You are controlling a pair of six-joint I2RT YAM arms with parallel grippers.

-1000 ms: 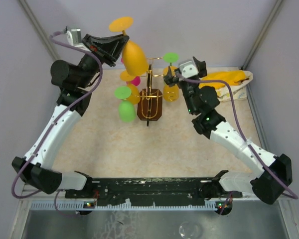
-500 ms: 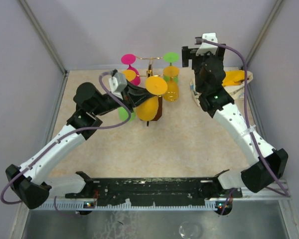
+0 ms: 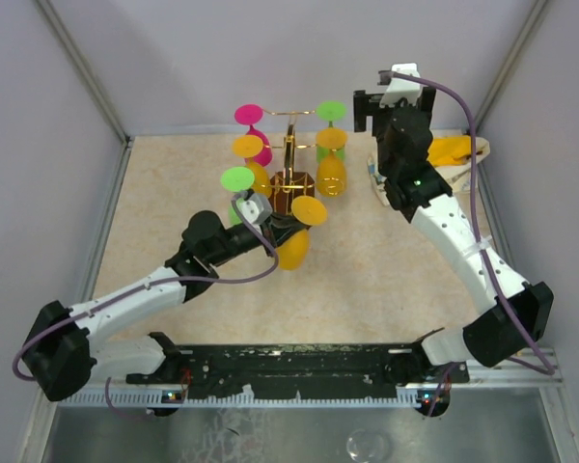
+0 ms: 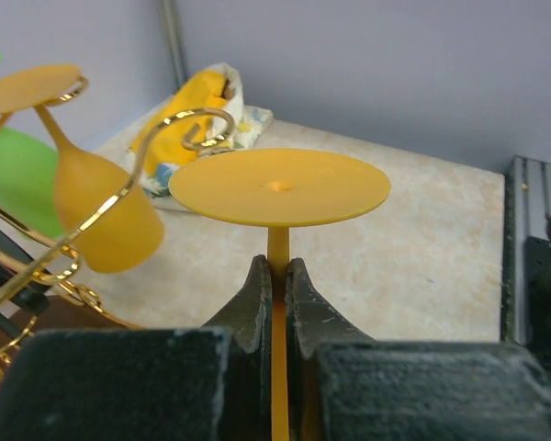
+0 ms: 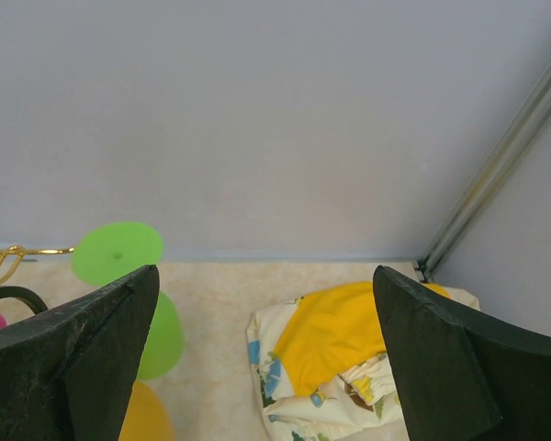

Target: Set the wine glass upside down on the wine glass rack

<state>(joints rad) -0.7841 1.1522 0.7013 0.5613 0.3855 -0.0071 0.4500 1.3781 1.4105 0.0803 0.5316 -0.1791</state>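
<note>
The whole thing sits inside a little booth. Plain pale lavender-grey walls (image 3: 289, 58) run across the top of the overhead view and down both sides. Thin metal posts (image 3: 77, 58) cut diagonally through the upper left and upper right corners, where the walls meet. The tabletop (image 3: 367, 280) fills the middle of the frame and is beige and kinda speckled, like stone or cork. Along the bottom edge there's a brushed metal ledge (image 3: 270, 434). The lighting is soft and even, with only faint shadows.
</note>
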